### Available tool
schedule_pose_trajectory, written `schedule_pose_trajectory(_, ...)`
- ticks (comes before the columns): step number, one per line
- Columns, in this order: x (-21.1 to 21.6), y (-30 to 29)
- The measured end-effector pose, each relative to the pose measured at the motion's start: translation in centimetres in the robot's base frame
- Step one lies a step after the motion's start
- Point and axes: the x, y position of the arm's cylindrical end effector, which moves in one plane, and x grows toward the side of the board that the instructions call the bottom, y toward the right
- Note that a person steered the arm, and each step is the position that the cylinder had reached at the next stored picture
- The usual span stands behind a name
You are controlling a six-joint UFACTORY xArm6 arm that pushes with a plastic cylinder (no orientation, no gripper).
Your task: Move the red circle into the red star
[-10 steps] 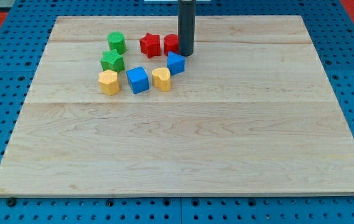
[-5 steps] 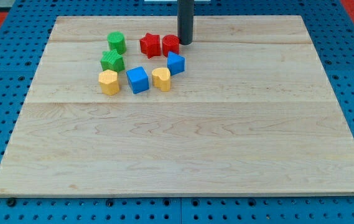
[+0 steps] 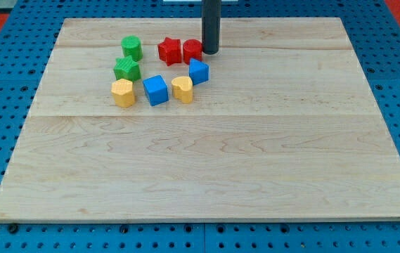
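Note:
The red circle (image 3: pixel 192 50) sits near the view's top centre of the wooden board (image 3: pixel 207 154). The red star (image 3: pixel 169 50) is just to its left, the two nearly touching. My tip (image 3: pixel 210 52) stands right against the red circle's right side. The dark rod rises from there out of the view's top.
A blue block (image 3: pixel 198 71) lies just below the red circle. A yellow block (image 3: pixel 182 89), a blue cube (image 3: pixel 155 90) and a second yellow block (image 3: pixel 122 92) form a row lower down. Two green blocks (image 3: pixel 131 48) (image 3: pixel 126 69) lie left of the red star.
My tip moved towards the view's top, then settled slightly lower. The red circle, almost fully in view before, now shows fully beside the red star.

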Motion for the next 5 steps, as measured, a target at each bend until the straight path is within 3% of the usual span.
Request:
schedule_pose_trajectory(1,1.0,-0.6)
schedule_pose_trajectory(3,3.2,3.8)
schedule_pose_trajectory(5,5.5,2.6)
